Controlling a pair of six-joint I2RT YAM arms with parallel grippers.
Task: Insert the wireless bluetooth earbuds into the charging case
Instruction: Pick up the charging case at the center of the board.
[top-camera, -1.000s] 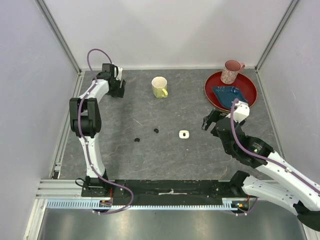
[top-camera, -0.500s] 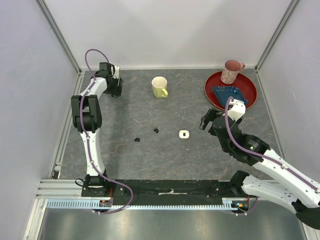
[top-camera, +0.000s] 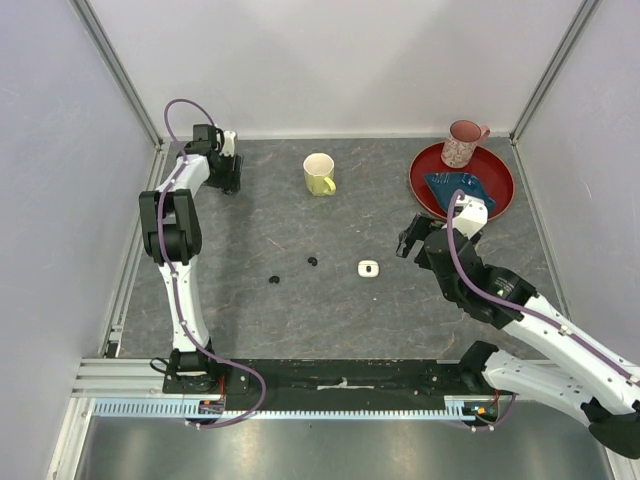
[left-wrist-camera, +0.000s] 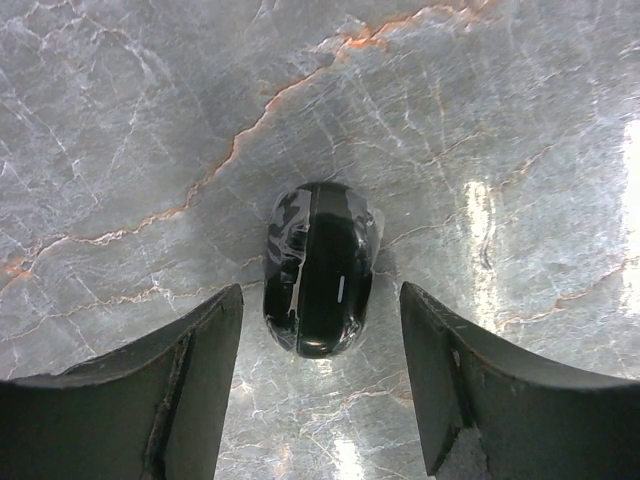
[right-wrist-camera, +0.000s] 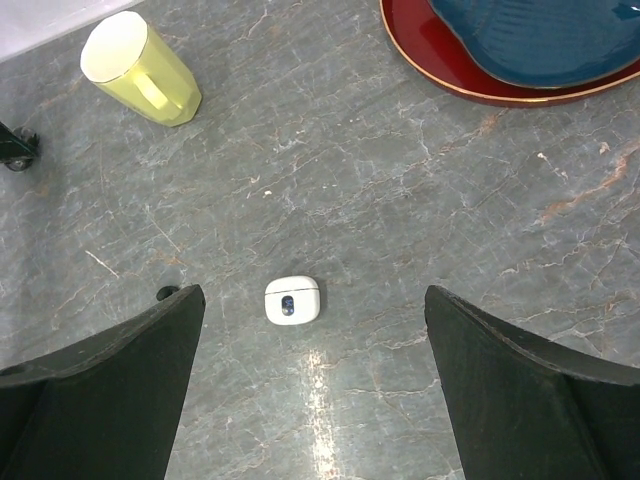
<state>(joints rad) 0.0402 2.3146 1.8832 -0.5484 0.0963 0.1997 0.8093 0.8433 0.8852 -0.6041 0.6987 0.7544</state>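
Note:
A glossy black oval case (left-wrist-camera: 320, 268), closed, lies on the table between the fingers of my left gripper (left-wrist-camera: 320, 295). The jaws stand open, with a gap on each side of it. That gripper is at the table's far left corner (top-camera: 227, 168). A small white charging case (top-camera: 367, 267) lies closed mid-table, with two tiny black earbuds to its left (top-camera: 313, 261) (top-camera: 274, 279). My right gripper (top-camera: 410, 243) hovers wide open just right of the white case (right-wrist-camera: 291, 300), holding nothing. One black earbud (right-wrist-camera: 165, 293) peeks beside its left finger. No white buds are in view.
A yellow mug (top-camera: 319, 173) stands at the back centre. A red plate (top-camera: 500, 190) holding a blue item (top-camera: 458, 186) and a pink cup (top-camera: 463, 143) sits at the back right, just behind my right arm. Walls enclose the table on three sides.
My left gripper has shifted slightly toward the far left corner and its jaws have narrowed. My right gripper has edged a little left and back. The cases and earbuds have not moved.

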